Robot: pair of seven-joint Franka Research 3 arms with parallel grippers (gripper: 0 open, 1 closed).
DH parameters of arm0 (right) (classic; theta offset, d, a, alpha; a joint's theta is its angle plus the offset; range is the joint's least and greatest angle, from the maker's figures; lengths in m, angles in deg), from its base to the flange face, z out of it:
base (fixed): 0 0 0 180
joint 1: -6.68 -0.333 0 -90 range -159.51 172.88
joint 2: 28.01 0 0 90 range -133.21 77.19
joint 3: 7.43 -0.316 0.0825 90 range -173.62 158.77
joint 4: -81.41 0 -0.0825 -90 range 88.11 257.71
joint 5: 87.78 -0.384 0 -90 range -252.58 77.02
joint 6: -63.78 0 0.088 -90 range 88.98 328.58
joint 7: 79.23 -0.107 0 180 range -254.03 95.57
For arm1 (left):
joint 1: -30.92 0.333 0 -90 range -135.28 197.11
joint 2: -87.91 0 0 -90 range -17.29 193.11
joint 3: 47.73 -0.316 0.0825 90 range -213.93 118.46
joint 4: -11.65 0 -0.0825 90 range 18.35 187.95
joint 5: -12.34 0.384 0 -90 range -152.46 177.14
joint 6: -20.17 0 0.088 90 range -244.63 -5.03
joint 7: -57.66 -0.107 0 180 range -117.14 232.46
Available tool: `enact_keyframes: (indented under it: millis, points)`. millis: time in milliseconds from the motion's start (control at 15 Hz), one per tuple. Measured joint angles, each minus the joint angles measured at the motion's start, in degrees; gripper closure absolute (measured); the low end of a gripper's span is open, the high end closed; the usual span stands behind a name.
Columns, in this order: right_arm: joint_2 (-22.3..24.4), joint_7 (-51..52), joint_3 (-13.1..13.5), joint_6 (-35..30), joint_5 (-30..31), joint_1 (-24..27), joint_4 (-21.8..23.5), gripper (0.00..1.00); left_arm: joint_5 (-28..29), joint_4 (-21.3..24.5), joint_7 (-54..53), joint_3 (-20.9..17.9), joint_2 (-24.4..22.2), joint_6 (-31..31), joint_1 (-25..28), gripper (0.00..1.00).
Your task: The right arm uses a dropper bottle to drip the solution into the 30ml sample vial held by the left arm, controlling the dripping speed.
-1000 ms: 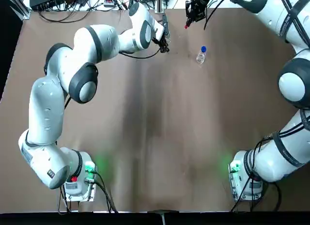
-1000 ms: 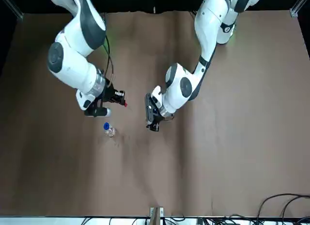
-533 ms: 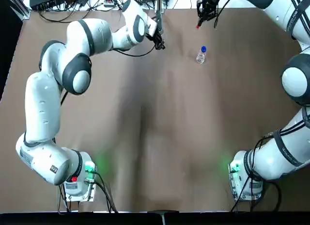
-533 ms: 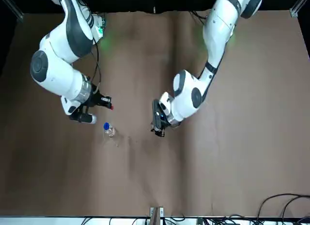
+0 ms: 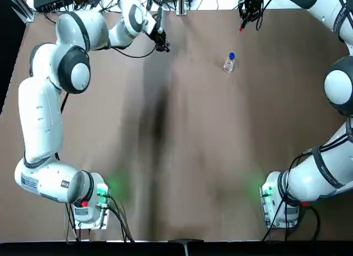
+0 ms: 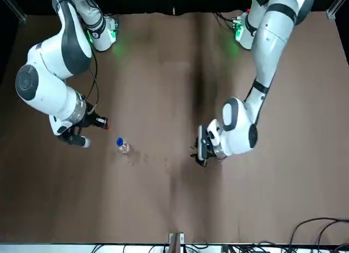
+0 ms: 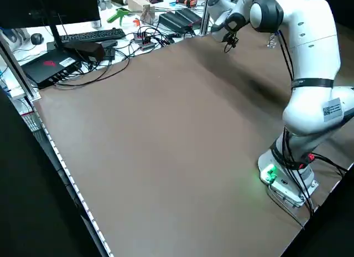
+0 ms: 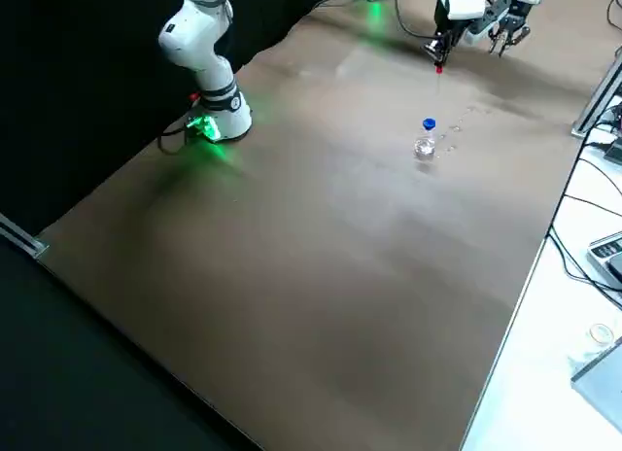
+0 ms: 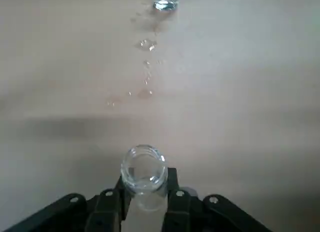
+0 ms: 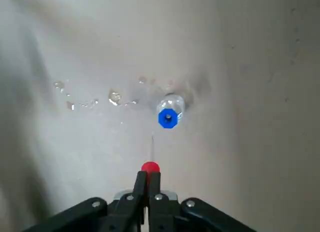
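Around the small clear glass bottle with the blue neck collar (image 5: 229,64), top view first: it's on the brown tabletop (image 5: 193,129), left gripper (image 5: 162,45) well off to its left, right gripper (image 5: 242,24) near it on the far right side. Front view agrees, both grippers well apart.

Right side view has the bottle upright, with wet droplets (image 8: 455,130) beside it.

Left wrist view: fingers closed around a tiny colourless open glass vial (image 9: 145,169), well away from the bottle. Can't tell if there's liquid in it.

Right wrist view: fingers pinched on a red-topped dropper (image 10: 150,167), out of the bottle and close by it.

So vial and dropper are both in hand; I'd say moving them further apart and letting go of both are what's left.
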Motion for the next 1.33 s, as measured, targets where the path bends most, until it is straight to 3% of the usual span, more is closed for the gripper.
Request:
enact_keyframes:
  millis: [600,1333]
  points:
    - [-4.33,0.00,-0.32,2.03,3.07,-0.16,0.26,0.96,-1.47,0.34,-16.40,0.19,3.33,7.46,10.63,0.69]
    - [-6.34,0.00,-0.66,3.41,4.02,-0.86,0.30,0.96,-1.47,-0.23,-28.86,-0.41,7.19,8.15,21.19,0.69]
